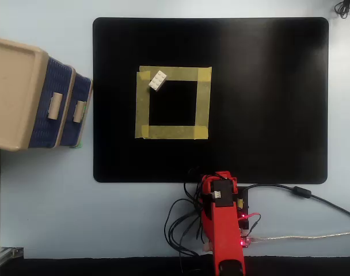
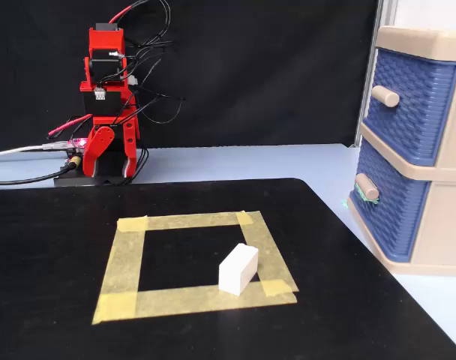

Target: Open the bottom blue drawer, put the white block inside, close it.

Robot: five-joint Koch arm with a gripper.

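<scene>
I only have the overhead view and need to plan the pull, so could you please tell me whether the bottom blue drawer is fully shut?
Observer: Yes; in the fixed view the bottom blue drawer sits flush in its beige frame, shut.
Operator: Thank you. Where on its front is the handle?
Observer: The beige knob sticks straight out around the middle of the front's height.
Operator: Is the white block standing on end?
Observer: No, the white block lies low on a long face.

The robot arm [image 2: 108, 112] was bright red with black motor blocks. Thin black and red wires [image 2: 142, 45] looped around it. A tiny red light [image 1: 243, 241] glowed.
</scene>
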